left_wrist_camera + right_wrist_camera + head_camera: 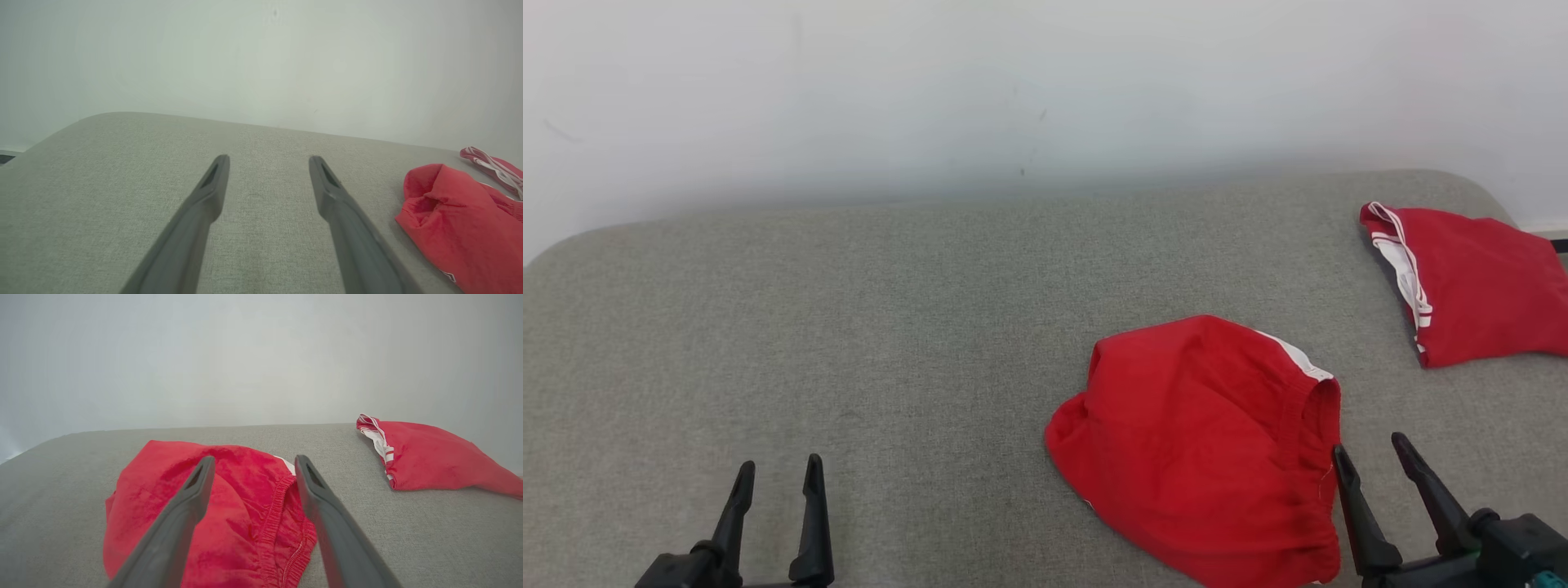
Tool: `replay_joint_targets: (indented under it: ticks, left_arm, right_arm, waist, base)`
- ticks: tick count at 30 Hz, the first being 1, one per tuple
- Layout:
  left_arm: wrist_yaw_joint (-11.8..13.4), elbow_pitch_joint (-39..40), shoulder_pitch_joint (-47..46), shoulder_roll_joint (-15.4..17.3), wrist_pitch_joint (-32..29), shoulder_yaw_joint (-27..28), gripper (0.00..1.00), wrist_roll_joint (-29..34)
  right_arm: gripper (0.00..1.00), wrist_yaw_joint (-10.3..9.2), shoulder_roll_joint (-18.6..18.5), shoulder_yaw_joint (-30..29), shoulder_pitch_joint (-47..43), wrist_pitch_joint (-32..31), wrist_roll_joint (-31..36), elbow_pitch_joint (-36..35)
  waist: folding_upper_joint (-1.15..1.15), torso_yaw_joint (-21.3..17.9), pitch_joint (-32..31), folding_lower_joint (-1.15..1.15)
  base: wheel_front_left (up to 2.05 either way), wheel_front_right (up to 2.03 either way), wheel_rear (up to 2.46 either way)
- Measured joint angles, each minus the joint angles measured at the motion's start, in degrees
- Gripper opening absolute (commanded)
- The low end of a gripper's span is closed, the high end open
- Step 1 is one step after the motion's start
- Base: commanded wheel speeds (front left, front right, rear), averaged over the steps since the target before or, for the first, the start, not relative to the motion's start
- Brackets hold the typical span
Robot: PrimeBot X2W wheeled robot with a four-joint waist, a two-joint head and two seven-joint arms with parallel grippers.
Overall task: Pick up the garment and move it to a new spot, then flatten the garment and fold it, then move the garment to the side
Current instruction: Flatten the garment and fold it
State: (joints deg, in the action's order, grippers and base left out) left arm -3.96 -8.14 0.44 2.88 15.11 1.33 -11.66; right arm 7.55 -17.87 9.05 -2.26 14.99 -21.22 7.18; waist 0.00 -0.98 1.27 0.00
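- A crumpled red garment (1201,441), lower right, is judged soft and limp.
- Its elastic waistband (1297,420) is best gripped.
- The left hand (779,463) and right hand (1370,447) are held open, empty.

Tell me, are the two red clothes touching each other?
Apart. The head view shows bare grey cushion between the near garment and the far garment; the right wrist view shows the same gap.

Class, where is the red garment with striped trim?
The striped-trim garment lies far right on the grey surface in head view, beyond the crumpled red garment.
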Motion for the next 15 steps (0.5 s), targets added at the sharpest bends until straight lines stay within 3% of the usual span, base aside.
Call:
replay_joint_targets:
  ticks: [9, 15]
  left_arm:
    - [0.9, 1.2, 1.2, 0.0, 0.0, 1.4, 1.00, 0.7]
    - [0.9, 1.2, 1.2, 0.0, 0.0, 1.1, 1.00, 0.6]
  right_arm:
    - [1.00, 0.01, 3.5, -2.6, 1.9, 0.0, 1.7, 3.5]
    - [1.00, 0.00, 2.1, -3.1, 6.2, 0.0, 2.5, 7.6]
  waist:
    - [0.00, 1.1, -0.3, 0.00]
    - [0.00, 1.7, 0.6, 0.00]
  base:
    - [0.00, 0.00, 0.00]
    - [0.00, 0.00, 0.00]
